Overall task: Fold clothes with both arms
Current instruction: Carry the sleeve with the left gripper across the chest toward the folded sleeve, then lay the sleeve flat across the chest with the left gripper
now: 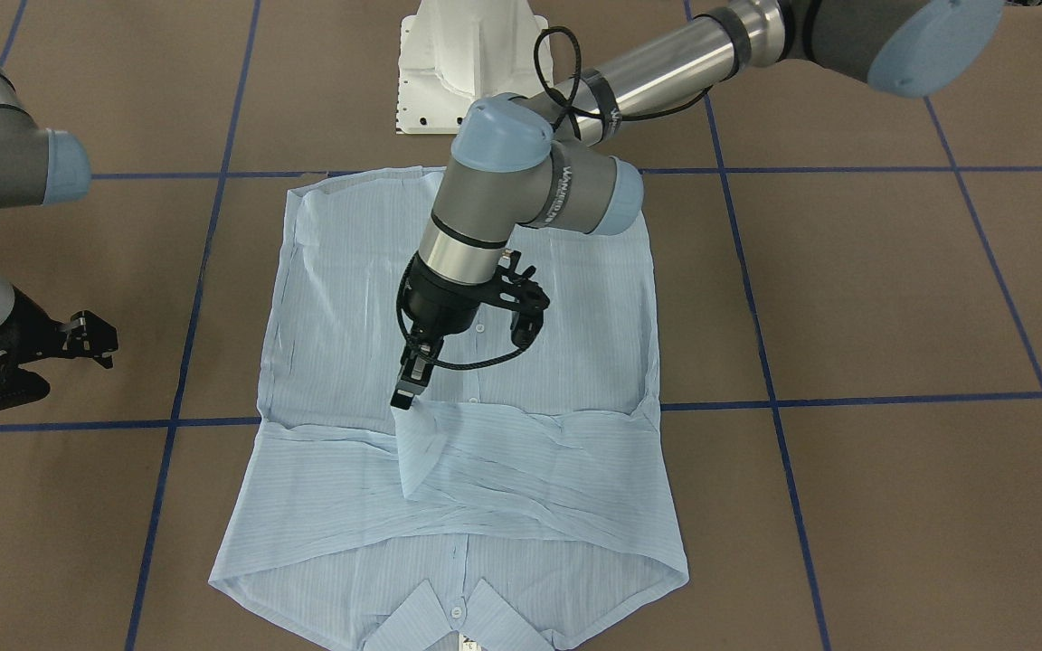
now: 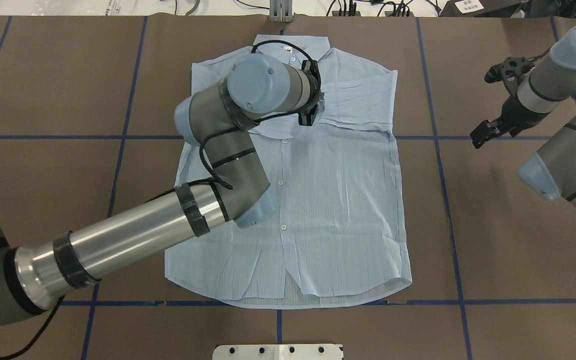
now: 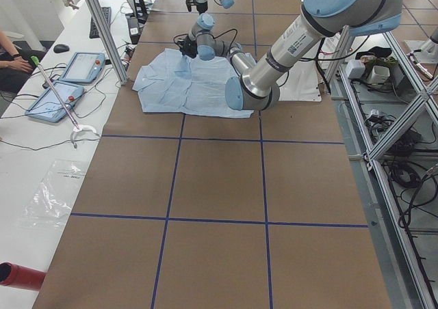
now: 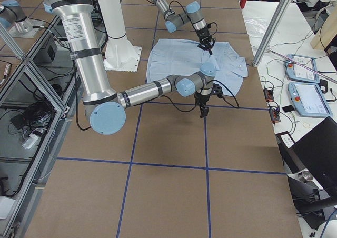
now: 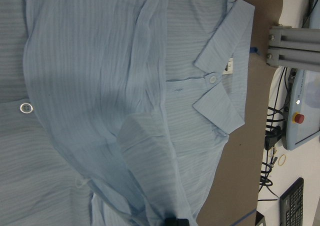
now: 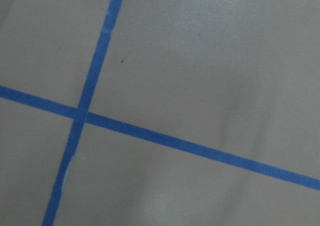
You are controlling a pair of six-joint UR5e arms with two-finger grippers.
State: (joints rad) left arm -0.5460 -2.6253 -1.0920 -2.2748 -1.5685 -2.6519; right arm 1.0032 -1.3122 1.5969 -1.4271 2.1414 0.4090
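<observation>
Front view: the shirt (image 1: 340, 298) lies flat on the table (image 1: 892, 289), with its sleeves folded across the chest. The left gripper (image 1: 403, 398) pinches a raised sleeve fold at the shirt's middle.

Overhead: the right gripper (image 2: 483, 135) hovers well off the shirt's side. I cannot tell whether it is open or closed.

Right wrist view: blue tape (image 6: 150, 133) crosses the table.

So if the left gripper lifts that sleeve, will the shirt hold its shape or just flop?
Probably floppy: the shirt tents to a peak at the left gripper and sags away below. Likely light, since it looks thin and sheer. Its crossed sleeves may slide apart if dragged.
</observation>
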